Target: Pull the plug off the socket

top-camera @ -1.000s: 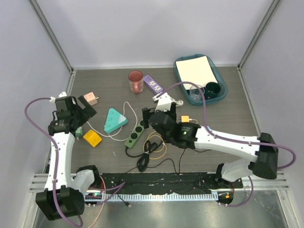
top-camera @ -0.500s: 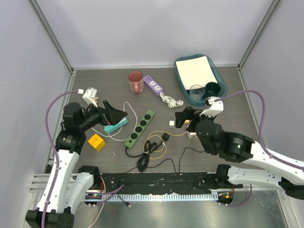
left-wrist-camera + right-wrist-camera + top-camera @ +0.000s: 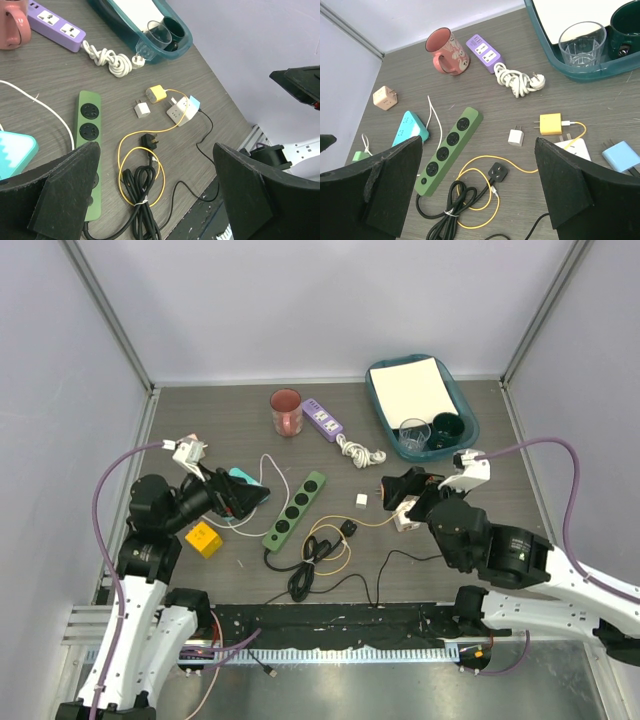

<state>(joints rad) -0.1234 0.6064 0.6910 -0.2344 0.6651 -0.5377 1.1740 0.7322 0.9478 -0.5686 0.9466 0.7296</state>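
Judging plug already off socket

Find, at the left, the left tool (image 3: 155,145) spread wide and gripping nothing, hanging above the worktop (image 3: 200,420). Move right to the socket (image 3: 295,510), lying aslant near mid-worktop, black cord trailing from its near end; count four round outlets, all showing empty. Go further right to the plug (image 3: 181,111), resting loose on the worktop, well apart from the socket, just beside a yellow charger (image 3: 156,93) and a small white charger (image 3: 142,108). End at the right tool (image 3: 479,139), likewise spread wide with nothing in it, hanging near the plug without touching it. Reckon the pull itself done, with nothing seated in the socket. Expect little left, at most drawing both tools clear.
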